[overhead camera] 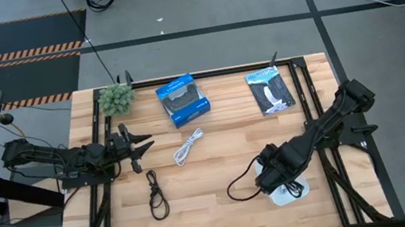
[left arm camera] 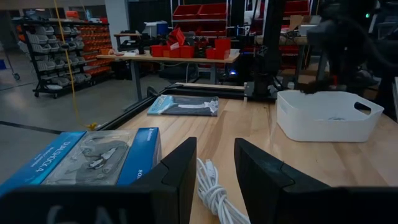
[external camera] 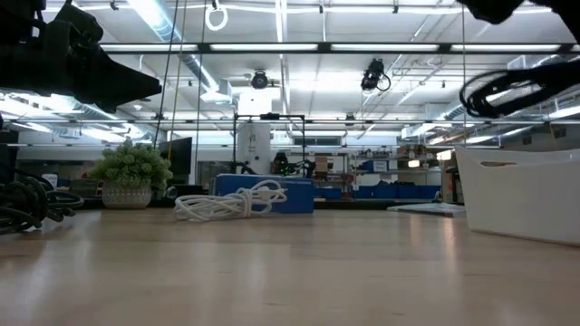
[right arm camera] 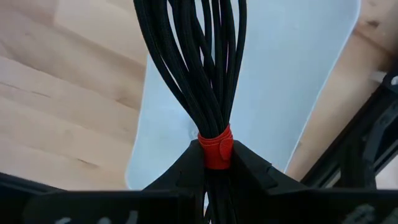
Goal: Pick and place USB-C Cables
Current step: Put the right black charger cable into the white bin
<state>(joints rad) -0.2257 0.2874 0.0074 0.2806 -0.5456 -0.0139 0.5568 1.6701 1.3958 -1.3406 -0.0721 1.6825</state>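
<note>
My right gripper [overhead camera: 269, 174] is shut on the black cable with the red tie [right arm camera: 193, 68] and stands over the white bin [overhead camera: 288, 194]. In the low view this cable [external camera: 512, 86] hangs high above the bin [external camera: 521, 195]. The white cable [overhead camera: 189, 146] lies coiled on the table's middle. The dark loop cable [overhead camera: 156, 194] lies flat nearer the near edge. My left gripper [overhead camera: 139, 147] is open, left of the white cable [left arm camera: 214, 193] and above the table. The silvery-grey cable does not show. My right gripper pinches the black cable bundle at its red tie [right arm camera: 216, 149] between the two fingers. The strands run on along the fingers' line beyond the tie, several together. The bundle is lifted clear, over the white bin [right arm camera: 280, 74].
A blue box [overhead camera: 183, 99] and a black-and-white flat packet [overhead camera: 270, 90] lie near the far edge, and a small potted plant [overhead camera: 116, 99] stands at the far left corner. Bare wood lies between the dark loop cable and the bin.
</note>
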